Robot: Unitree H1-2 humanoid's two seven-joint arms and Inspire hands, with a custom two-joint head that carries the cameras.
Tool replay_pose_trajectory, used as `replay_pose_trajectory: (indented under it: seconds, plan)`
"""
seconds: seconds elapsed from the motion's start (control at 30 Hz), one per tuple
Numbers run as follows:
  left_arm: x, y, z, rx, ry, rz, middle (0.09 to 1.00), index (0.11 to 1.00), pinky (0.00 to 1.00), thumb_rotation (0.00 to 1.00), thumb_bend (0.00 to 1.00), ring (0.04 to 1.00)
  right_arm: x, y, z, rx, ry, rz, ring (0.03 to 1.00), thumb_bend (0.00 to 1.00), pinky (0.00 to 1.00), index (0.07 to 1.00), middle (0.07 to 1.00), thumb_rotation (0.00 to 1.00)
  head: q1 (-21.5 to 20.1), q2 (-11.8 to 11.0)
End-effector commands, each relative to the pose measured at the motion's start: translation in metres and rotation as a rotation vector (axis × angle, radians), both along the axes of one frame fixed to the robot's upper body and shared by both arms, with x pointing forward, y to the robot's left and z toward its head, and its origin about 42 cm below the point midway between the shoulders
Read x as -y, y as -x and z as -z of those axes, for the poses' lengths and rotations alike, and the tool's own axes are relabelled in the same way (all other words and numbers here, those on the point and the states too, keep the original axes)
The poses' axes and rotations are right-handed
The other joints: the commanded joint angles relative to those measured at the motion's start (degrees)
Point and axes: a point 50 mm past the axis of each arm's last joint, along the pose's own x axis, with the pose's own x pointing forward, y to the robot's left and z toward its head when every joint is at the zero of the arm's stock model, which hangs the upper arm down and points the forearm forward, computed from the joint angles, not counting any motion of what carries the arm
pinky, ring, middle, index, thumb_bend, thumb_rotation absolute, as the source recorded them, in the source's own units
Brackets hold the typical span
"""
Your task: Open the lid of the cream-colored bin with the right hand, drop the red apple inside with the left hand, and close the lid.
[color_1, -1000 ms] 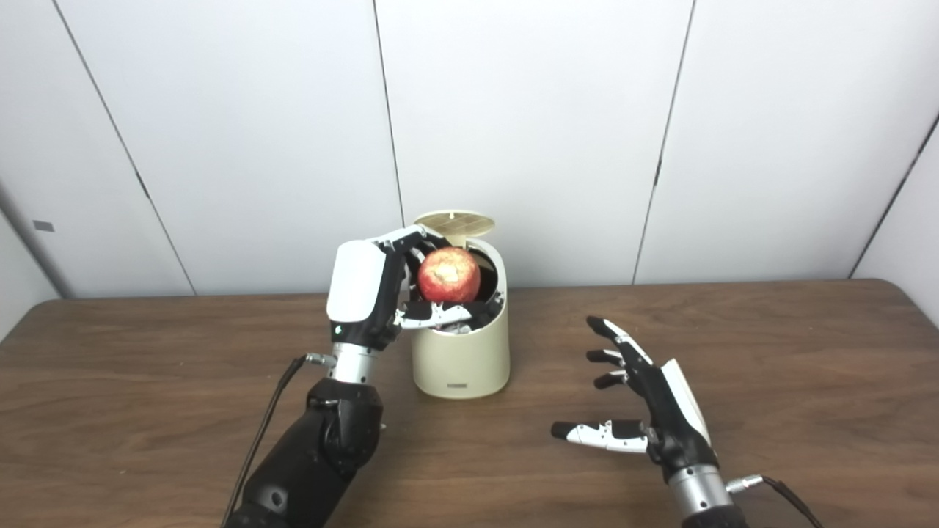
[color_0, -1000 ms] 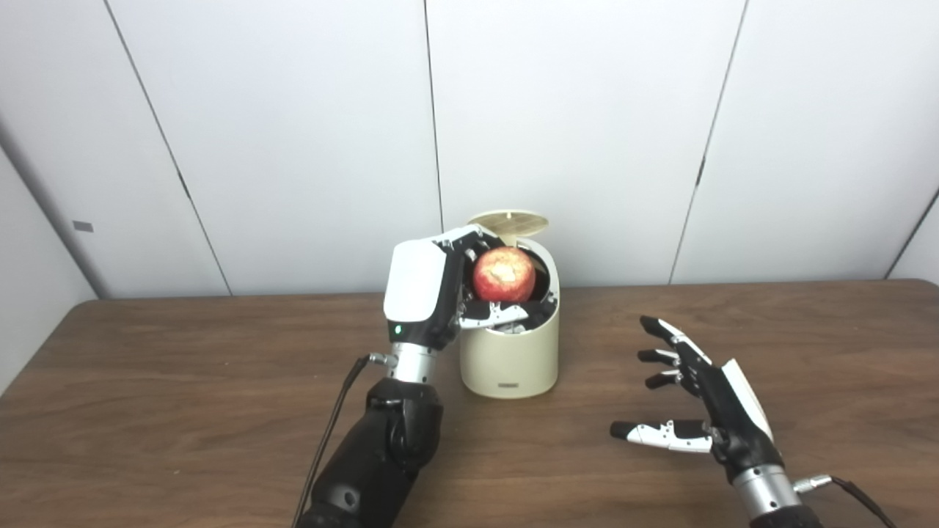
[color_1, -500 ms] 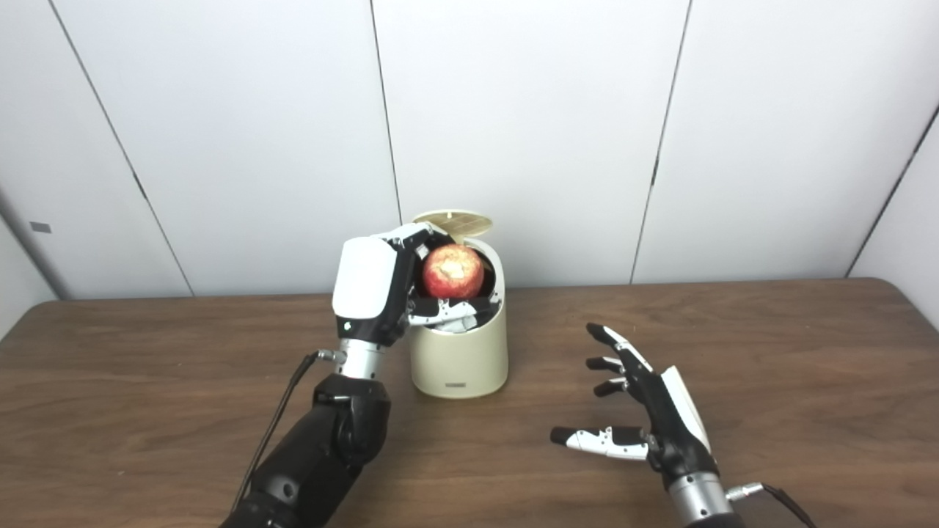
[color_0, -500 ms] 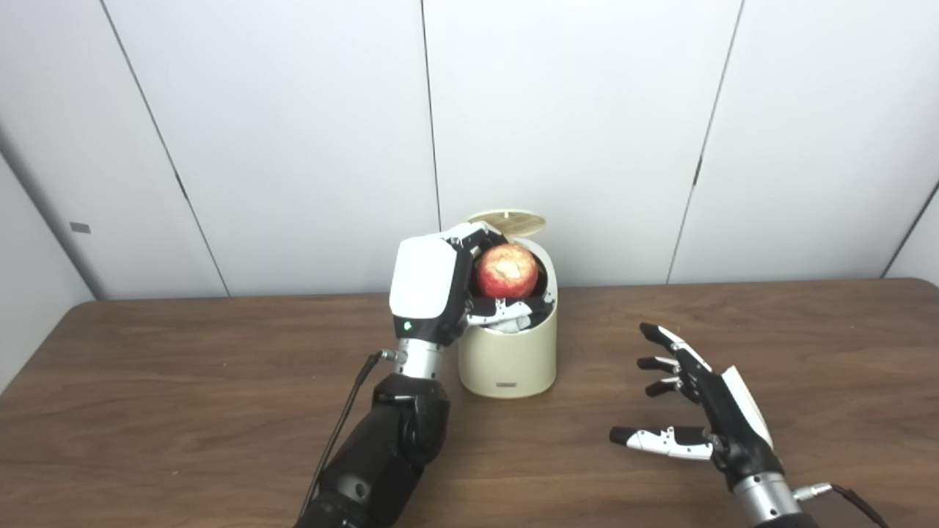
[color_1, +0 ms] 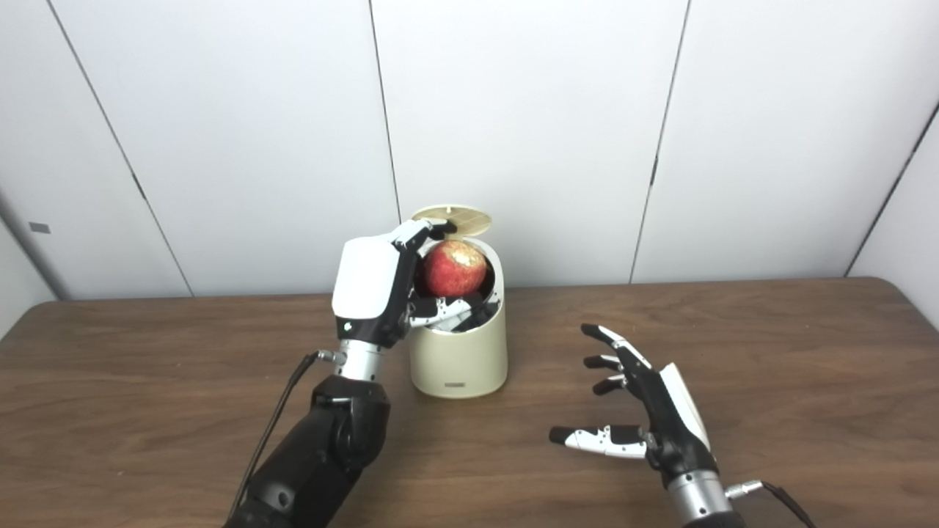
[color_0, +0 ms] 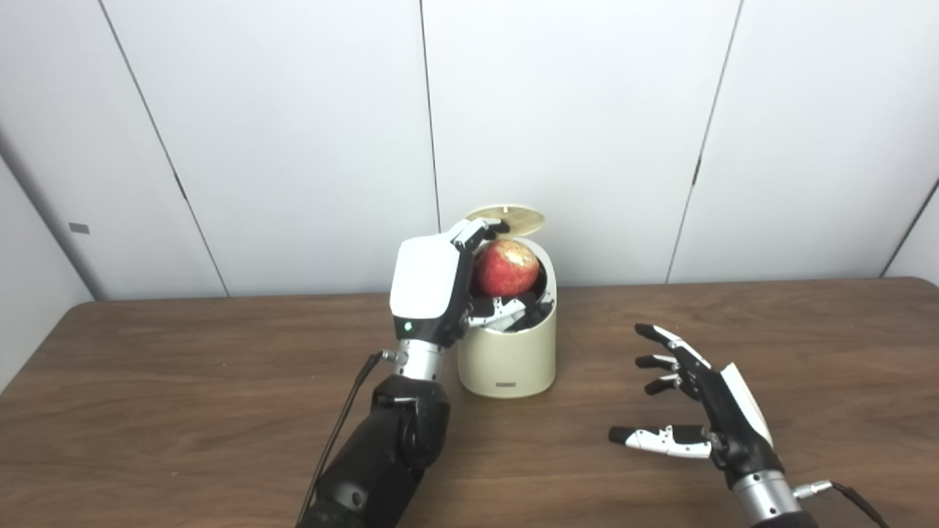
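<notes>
Lid [color_0: 506,217]: it is being left tipped up behind the mouth of the cream-colored bin [color_0: 508,356], so the opening is being kept free for the drop; the opening step is judged done.
Red apple [color_0: 505,268]: it is being held right over the bin's mouth, partly below the rim line as seen from the head cameras, so that a release is being set up to send it straight down inside.
Left hand [color_0: 433,293]: it is being kept beside and above the bin's left rim, white back facing the cameras, wrist upright over the black forearm; its fingers are being curled round the apple from above and below.
Contact: whether the lower fingers are being rested on the bin's rim cannot be told, since they are being crowded together there.
Right hand [color_1: 645,411]: it is being held low over the table [color_0: 183,411], well apart from the bin on its right, palm turned inward, fingers being spread wide with nothing in them; it is judged to be waiting to close the lid.
</notes>
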Motion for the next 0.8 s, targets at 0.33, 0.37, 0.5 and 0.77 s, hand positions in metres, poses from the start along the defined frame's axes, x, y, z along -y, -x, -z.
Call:
replay_pose_trajectory:
  seconds: [0.33, 0.37, 0.5, 0.77]
  plan:
    - [-0.004, 0.006, -0.017, 0.028, 0.046, 0.024, 0.668, 0.687, 0.46, 0.24, 0.88, 0.576, -0.006, -0.007, -0.017, 0.083, -0.014, -0.013, 0.748, 0.73, 0.58, 0.838, 0.889, 0.14, 0.6, -0.06]
    - [-0.005, 0.007, -0.017, 0.032, 0.047, 0.026, 0.666, 0.686, 0.47, 0.26, 0.87, 0.578, -0.006, -0.008, -0.017, 0.082, -0.014, -0.013, 0.748, 0.73, 0.58, 0.839, 0.889, 0.14, 0.68, -0.11]
    - [-0.007, 0.01, -0.019, 0.042, 0.059, 0.033, 0.662, 0.676, 0.47, 0.29, 0.86, 0.593, -0.006, -0.009, -0.017, 0.078, -0.015, -0.012, 0.75, 0.73, 0.58, 0.843, 0.887, 0.13, 0.8, -0.09]
    - [-0.01, 0.014, -0.02, 0.05, 0.071, 0.03, 0.657, 0.672, 0.48, 0.29, 0.84, 0.597, -0.008, -0.01, -0.015, 0.08, -0.016, -0.027, 0.743, 0.74, 0.58, 0.84, 0.883, 0.18, 0.94, -0.3]
